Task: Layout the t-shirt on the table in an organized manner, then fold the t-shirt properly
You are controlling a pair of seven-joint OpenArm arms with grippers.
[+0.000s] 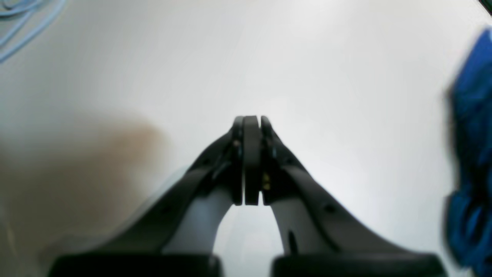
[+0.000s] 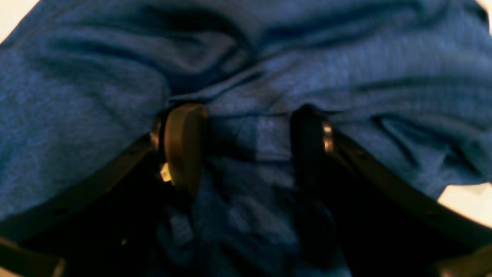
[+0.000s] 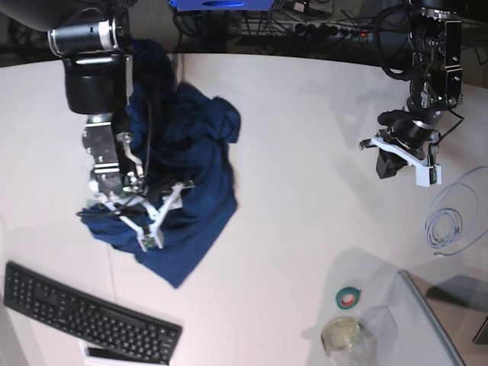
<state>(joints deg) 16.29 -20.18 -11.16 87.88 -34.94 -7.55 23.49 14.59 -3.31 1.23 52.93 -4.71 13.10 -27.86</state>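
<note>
The dark navy t-shirt point(image 3: 194, 152) lies bunched in a heap on the left part of the white table point(image 3: 305, 114). My right gripper point(image 3: 156, 217) is lowered into the heap's near part. In the right wrist view its fingers point(image 2: 184, 142) stand well apart, with wrinkled t-shirt point(image 2: 307, 57) fabric lying between and under them; the right gripper point(image 2: 246, 138) is open. My left gripper point(image 3: 404, 160) hovers over bare table at the right, far from the cloth. The left gripper point(image 1: 251, 119) is shut on nothing, above white table point(image 1: 307, 57), with a strip of t-shirt point(image 1: 472, 154) at the frame's right edge.
A black keyboard point(image 3: 84, 313) lies at the front left. A coiled pale cable point(image 3: 450, 221) sits at the right, with a green tape roll point(image 3: 349, 297), a small glass jar point(image 3: 341, 333) and a clear panel point(image 3: 427, 320) at the front right. Cables and equipment run behind the far edge.
</note>
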